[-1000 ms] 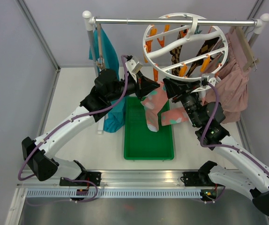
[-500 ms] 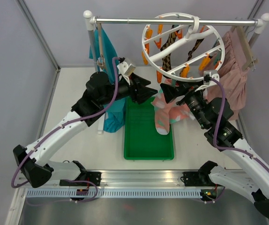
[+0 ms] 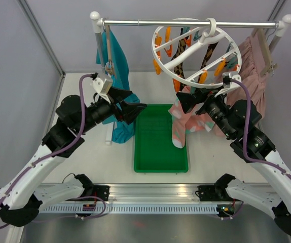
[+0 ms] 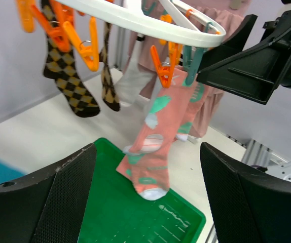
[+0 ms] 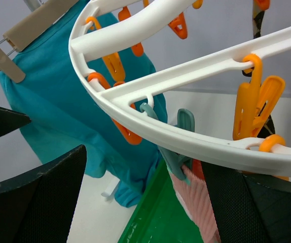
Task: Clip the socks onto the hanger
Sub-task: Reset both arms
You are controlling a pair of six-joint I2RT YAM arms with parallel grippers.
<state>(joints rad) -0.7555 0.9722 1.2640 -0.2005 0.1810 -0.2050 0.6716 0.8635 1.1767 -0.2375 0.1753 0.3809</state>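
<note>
Overhead: hanger (image 3: 198,53) hangs tilted from the rail (image 3: 186,22). One pink sock (image 3: 178,126) dangles off its near rim, toe over the green tray (image 3: 160,152). Two argyle socks (image 3: 178,55) hang inside the ring. The left gripper (image 3: 135,105) is spread wide and holds nothing; it sits left of the tray, beside the teal garment (image 3: 119,66). The right gripper (image 3: 190,101) is also spread, just under the near rim by the sock's top. Can't tell if it's touching.

Left wrist: own fingers (image 4: 59,202) far apart, gap empty. Sock cuff is pinched by a teal clip (image 4: 192,63), with the toe just above the tray. Argyle socks hang upper left.

Right wrist: jaws spread, nothing gripped. Ring rim runs across between them, teal clip on the sock cuff. Teal garment is behind on the left.
</note>
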